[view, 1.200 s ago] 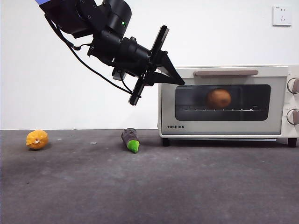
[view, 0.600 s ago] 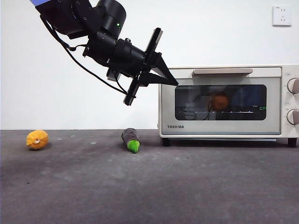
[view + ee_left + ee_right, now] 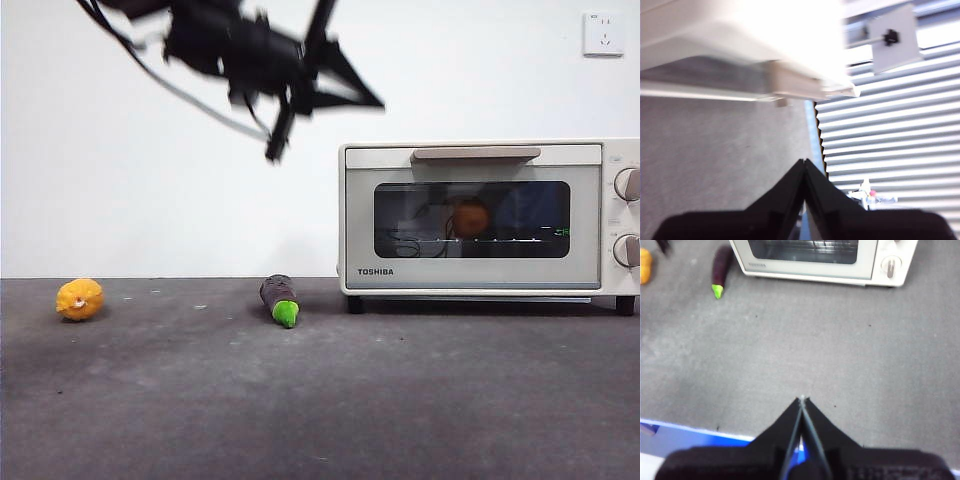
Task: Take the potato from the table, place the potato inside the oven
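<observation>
The potato (image 3: 470, 217) lies inside the oven (image 3: 376, 271), dim behind the shut dark glass door. My left gripper (image 3: 375, 102) hangs blurred in the air above and to the left of the oven's top corner, shut and holding nothing. In its wrist view the left gripper (image 3: 804, 162) has its jaws pressed together, with the oven's cream body (image 3: 740, 30) near them. My right gripper (image 3: 801, 400) is shut and empty over the table's (image 3: 840, 350) near edge, far from the oven (image 3: 805, 271).
A small yellow-orange lumpy fruit (image 3: 79, 298) sits far left on the table (image 3: 320, 400). A dark purple eggplant (image 3: 280, 298) with a green tip lies just left of the oven. Both also show in the right wrist view: eggplant (image 3: 720, 270), fruit (image 3: 644, 265).
The left arm has lifted up and away from the oven's front corner, blurred by its motion. The glass door went from clear to reflective. The potato and the other produce stayed put.
</observation>
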